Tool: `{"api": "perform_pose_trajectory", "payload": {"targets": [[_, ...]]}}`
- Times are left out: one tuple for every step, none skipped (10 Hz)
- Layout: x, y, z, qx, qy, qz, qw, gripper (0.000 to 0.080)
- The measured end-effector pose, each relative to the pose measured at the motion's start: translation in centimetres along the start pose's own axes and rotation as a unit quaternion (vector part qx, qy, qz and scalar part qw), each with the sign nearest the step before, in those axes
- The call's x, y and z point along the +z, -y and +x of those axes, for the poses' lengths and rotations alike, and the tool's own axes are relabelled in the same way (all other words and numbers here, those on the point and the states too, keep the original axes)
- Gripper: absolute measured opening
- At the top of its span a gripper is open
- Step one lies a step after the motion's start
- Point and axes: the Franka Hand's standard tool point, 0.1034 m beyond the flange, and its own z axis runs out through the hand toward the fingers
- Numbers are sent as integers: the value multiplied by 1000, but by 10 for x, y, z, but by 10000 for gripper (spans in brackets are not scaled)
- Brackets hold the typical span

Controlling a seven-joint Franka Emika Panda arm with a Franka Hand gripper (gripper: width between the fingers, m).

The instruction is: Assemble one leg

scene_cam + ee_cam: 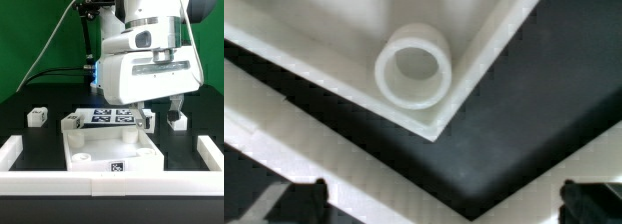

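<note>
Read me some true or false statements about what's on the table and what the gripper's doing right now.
1. The gripper holds a leg. False: its fingers stand apart with nothing between them.
2. A leg sits on the table at the exterior view's far left. True.
3. The wrist view shows a round socket in a corner of the white panel. True.
4. The marker board lies on the panel. False: it lies on the table beyond it.

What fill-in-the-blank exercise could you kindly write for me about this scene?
1. The socket in the panel corner is ___ in shape.
2. The end effector is ___, holding nothing.
3. The leg at the exterior view's far left is ___ in colour.
Missing words: round; open; white.
</note>
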Motion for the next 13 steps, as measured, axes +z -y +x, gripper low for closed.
{"api": "perform_pose_trajectory", "payload": {"targets": [[0, 0, 0, 0, 0, 0, 1000, 650], [0, 0, 0, -3, 0, -1, 1000, 650], [3, 1, -7, -58, -18, -22, 998, 650], [6, 7, -27, -124, -21, -35, 991, 650], [6, 10, -37, -174, -13, -35, 984, 650], [7, 11, -42, -241, 1, -31, 970, 650], [8, 8, -52, -268, 20, -20, 963, 650], [6, 0, -59, -256, 23, -23, 966, 650], [8, 3, -57, -256, 23, -21, 966, 650], [8, 4, -56, -257, 22, -20, 966, 650], [9, 4, -57, -257, 23, -20, 966, 650], [9, 4, -57, -257, 23, -20, 966, 650], [9, 1, -59, -289, 18, -29, 957, 650]]}}
